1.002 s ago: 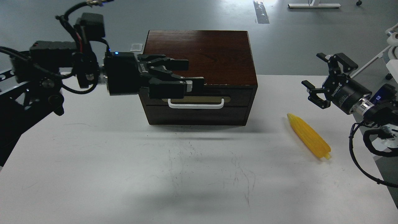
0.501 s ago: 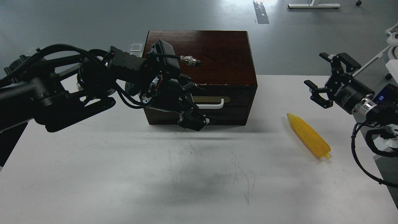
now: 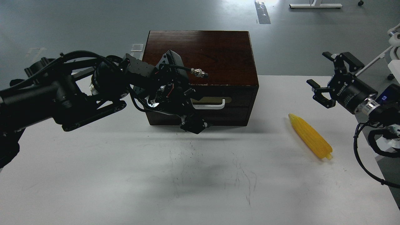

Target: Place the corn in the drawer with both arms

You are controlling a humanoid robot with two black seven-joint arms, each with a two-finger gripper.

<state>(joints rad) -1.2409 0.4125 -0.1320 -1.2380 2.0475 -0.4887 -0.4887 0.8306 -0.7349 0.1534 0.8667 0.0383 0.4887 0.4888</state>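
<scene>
The yellow corn point(image 3: 310, 136) lies on the white table point(image 3: 125, 175) at the right, pointed end towards the box. The dark brown box point(image 3: 203, 53) stands at the back centre, its drawer point(image 3: 237, 101) shut. The white handle point(image 3: 212, 106) shows only on its right part. My left gripper point(image 3: 193, 122) hangs in front of the drawer's left half, pointing down, with its wrist covering the handle's left end. It is dark and its fingers cannot be told apart. My right gripper point(image 3: 317, 69) is open and empty, in the air above and behind the corn.
The table's right edge point(image 3: 386, 175) runs close past the corn, with my right arm's cables point(image 3: 362, 147) hanging beside it. Grey floor lies behind the box. The left arm's bulk point(image 3: 62, 100) spans the table's left rear.
My left arm swung from level above the drawer to pointing down in front of it, then shifted slightly right. My right gripper drifted slightly right. Corn and drawer are unmoved.
</scene>
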